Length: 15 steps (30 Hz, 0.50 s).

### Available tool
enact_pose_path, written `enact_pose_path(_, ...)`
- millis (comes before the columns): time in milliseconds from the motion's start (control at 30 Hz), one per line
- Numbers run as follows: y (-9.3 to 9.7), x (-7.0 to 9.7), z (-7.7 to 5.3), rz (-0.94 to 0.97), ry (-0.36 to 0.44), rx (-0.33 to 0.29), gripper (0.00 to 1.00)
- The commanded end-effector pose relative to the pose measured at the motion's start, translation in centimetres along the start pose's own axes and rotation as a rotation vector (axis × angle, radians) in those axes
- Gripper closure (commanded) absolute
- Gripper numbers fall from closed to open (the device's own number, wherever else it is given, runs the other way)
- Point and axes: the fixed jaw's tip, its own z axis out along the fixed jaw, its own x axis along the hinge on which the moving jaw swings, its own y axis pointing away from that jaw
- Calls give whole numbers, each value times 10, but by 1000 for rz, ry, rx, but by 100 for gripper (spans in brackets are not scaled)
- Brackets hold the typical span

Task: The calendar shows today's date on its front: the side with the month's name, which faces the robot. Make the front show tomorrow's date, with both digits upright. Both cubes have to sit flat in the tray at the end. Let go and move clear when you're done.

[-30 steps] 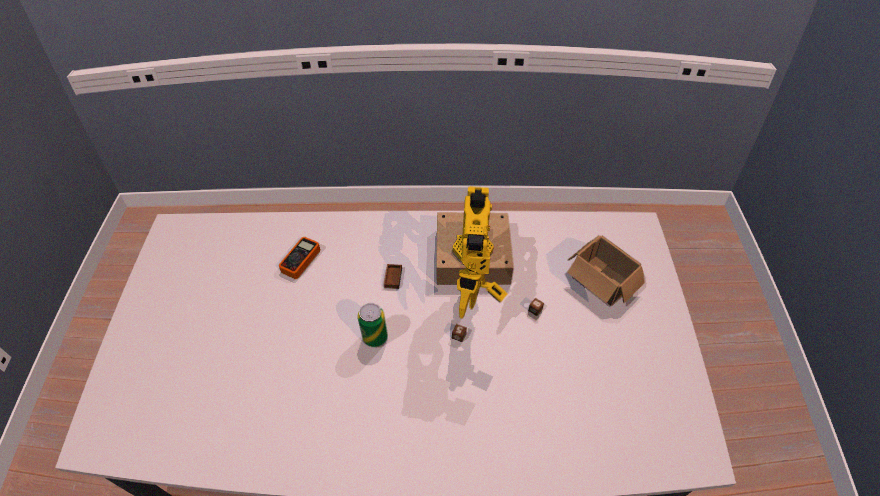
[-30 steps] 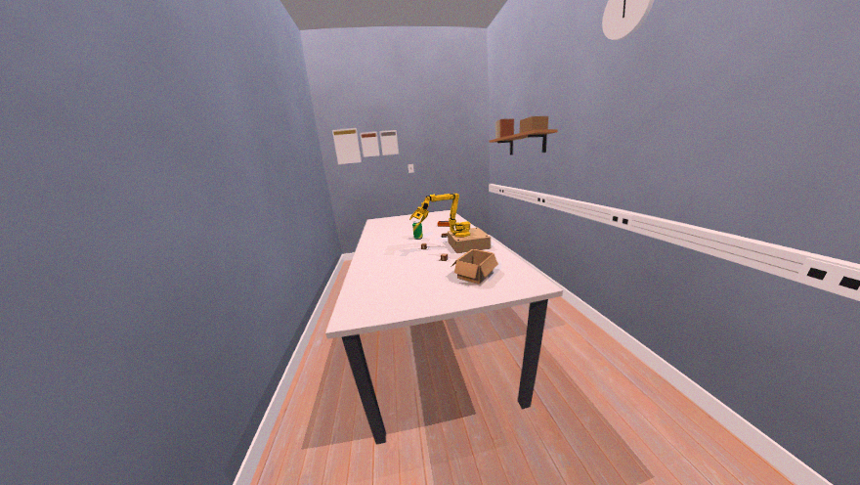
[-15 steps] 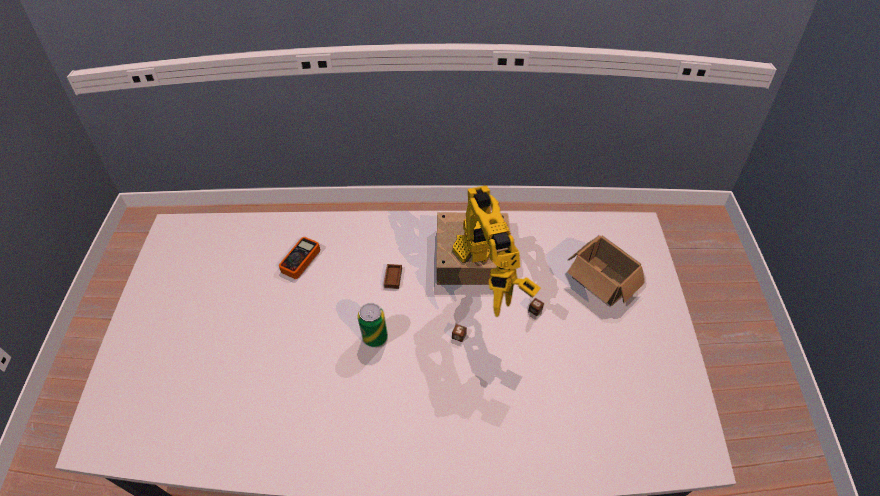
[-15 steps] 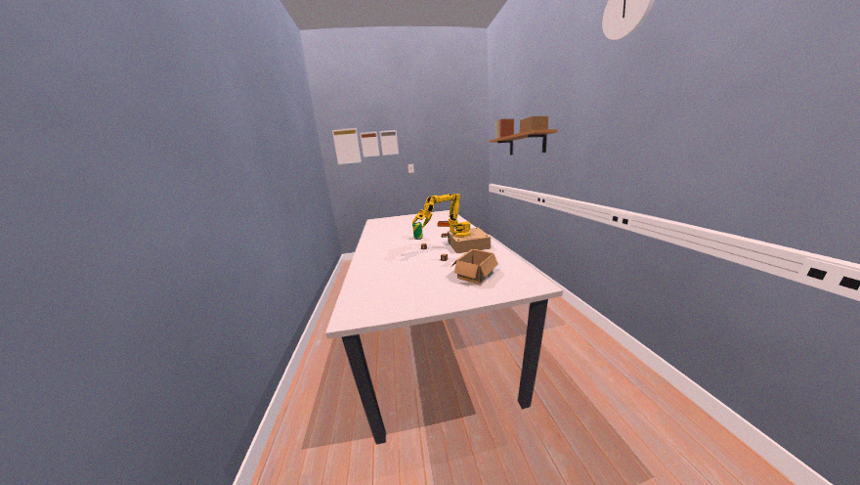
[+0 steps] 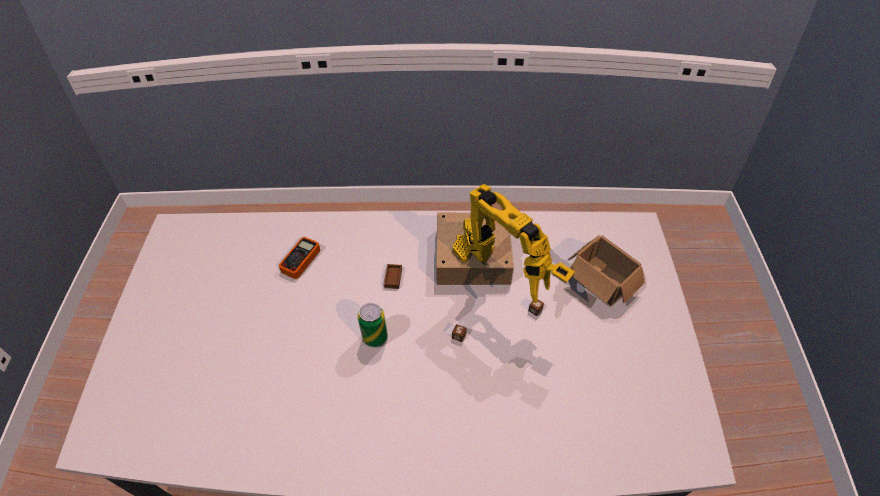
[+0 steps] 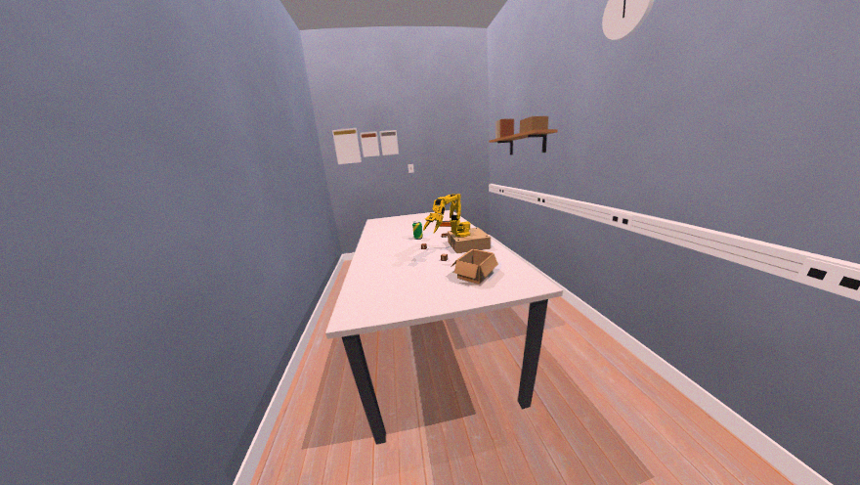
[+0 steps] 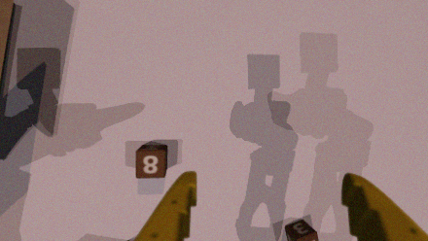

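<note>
The small brown calendar tray (image 5: pixel 393 266) (image 6: pixel 444 235) lies empty on the table; its month name is not readable. One brown cube (image 5: pixel 536 307) (image 6: pixel 444 257) (image 7: pixel 151 164) stands near the cardboard box; the wrist view shows a white 8 on it. The other cube (image 5: pixel 459 332) (image 6: pixel 423 245) (image 7: pixel 302 230) stands in front of the robot base, with a 5 on top; the wrist view cuts it off and shows a 3. My gripper (image 5: pixel 541 293) (image 6: pixel 430 229) (image 7: pixel 268 176) is open and empty above the table, with both cubes outside its fingers.
A green can (image 5: pixel 372 326) (image 6: pixel 417 230) stands between the tray and the table's front edge. An open cardboard box (image 5: pixel 628 284) (image 6: pixel 475 268) is at the right. The wooden base block (image 5: pixel 474 276) carries the arm. An orange multimeter (image 5: pixel 300 257) lies at the left.
</note>
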Motion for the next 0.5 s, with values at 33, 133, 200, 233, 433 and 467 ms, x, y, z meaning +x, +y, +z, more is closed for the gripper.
enact_pose_path(33,33,-12,2,56,-26,-65,65)
enact_pose_path(133,39,-13,2,63,-26,-75,65)
enact_pose_path(200,48,-14,1,76,-27,-94,65)
enact_pose_path(233,52,-14,1,81,-27,-102,65)
enact_pose_path(433,67,-15,0,101,-26,-130,65)
enact_pose_path(467,68,-15,0,102,-26,-132,65)
